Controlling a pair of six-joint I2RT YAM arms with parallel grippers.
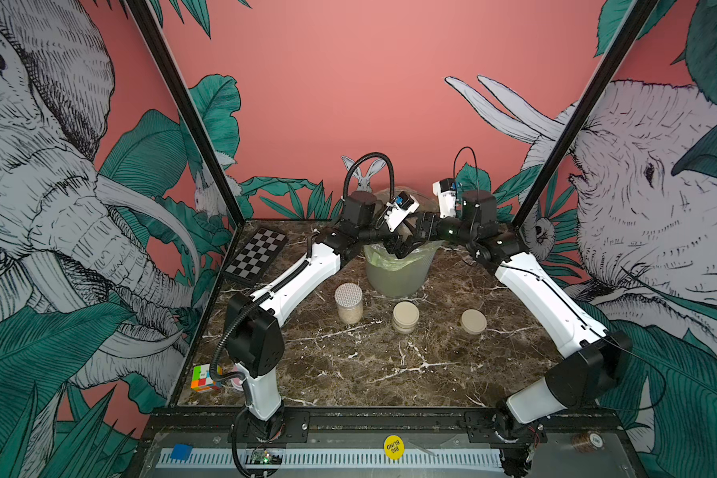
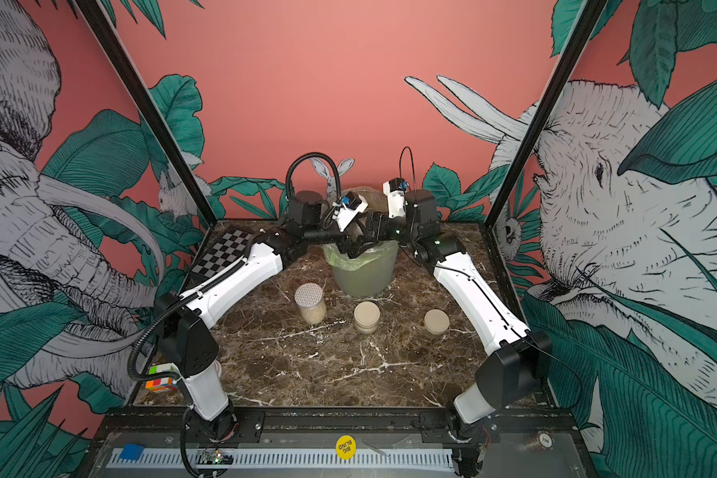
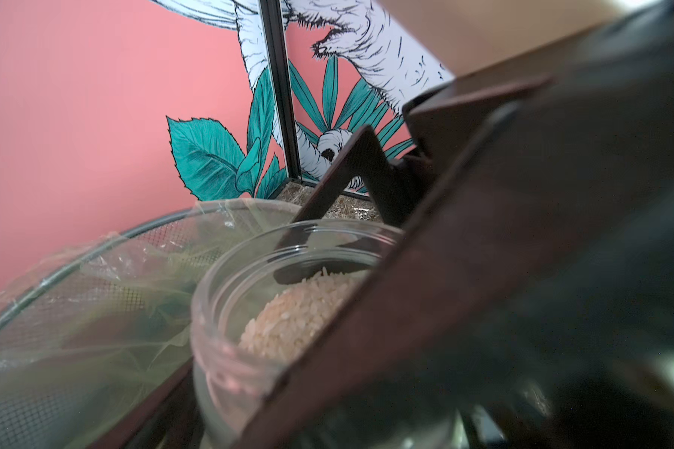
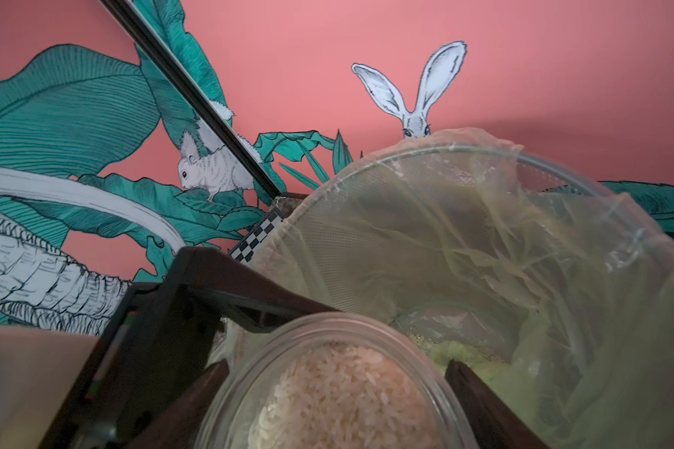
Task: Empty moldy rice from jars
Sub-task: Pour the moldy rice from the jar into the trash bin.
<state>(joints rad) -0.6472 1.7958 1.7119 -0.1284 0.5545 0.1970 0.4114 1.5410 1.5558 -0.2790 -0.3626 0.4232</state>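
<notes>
My right gripper is shut on an open, lidless jar of moldy rice, a finger on each side, held over the mouth of the bin. The left gripper meets it there with jaws apart; one finger stands beside the jar's threaded neck. Pale grains fill the jar. In both top views a taller jar with a dotted lid and a squat beige-lidded jar stand on the table. A lower beige round lies to their right, lid or jar I cannot tell.
The translucent bin with a green-tinted bag stands at the back middle of the marble table. A checkerboard lies at the back left. A Rubik's cube sits by the left arm's base. Black frame posts rise at both rear corners.
</notes>
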